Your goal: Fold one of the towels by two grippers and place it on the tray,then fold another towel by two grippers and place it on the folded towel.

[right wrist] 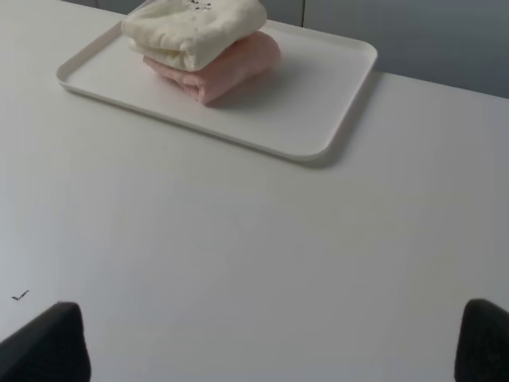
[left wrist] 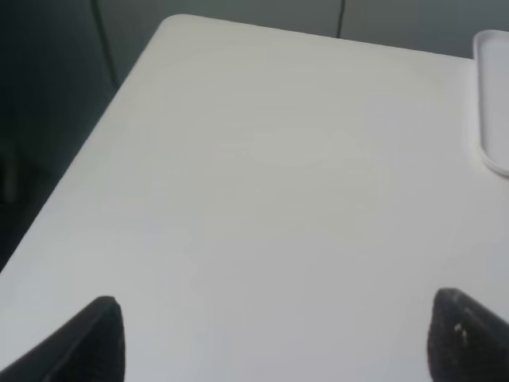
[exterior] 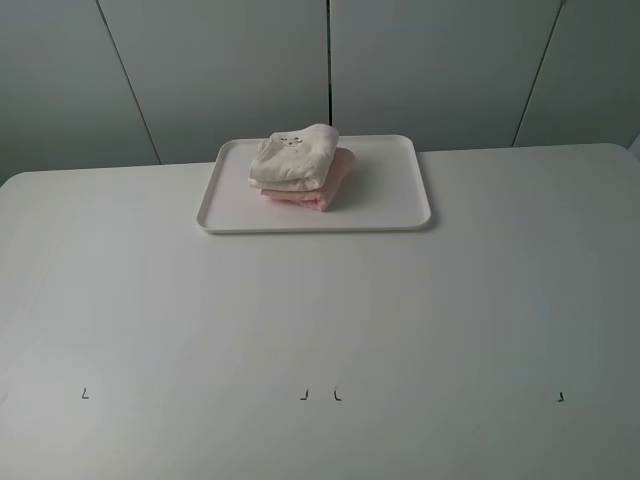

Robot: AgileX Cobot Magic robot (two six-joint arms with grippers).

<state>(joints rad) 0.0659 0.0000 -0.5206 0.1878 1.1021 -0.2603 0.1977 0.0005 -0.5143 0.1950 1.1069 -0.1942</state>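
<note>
A folded cream towel (exterior: 294, 158) lies on top of a folded pink towel (exterior: 322, 190) on the white tray (exterior: 390, 195) at the back middle of the table. The stack also shows in the right wrist view, cream towel (right wrist: 195, 28) over pink towel (right wrist: 227, 70) on the tray (right wrist: 318, 103). Neither arm shows in the exterior high view. My left gripper (left wrist: 278, 338) is open and empty over bare table, with only a corner of the tray (left wrist: 493, 95) in its view. My right gripper (right wrist: 274, 346) is open and empty, well short of the tray.
Small black corner marks (exterior: 85, 393) (exterior: 320, 394) (exterior: 561, 397) sit near the table's front edge. Grey wall panels (exterior: 330, 60) stand behind the table. The table's left edge (left wrist: 79, 167) drops off in the left wrist view.
</note>
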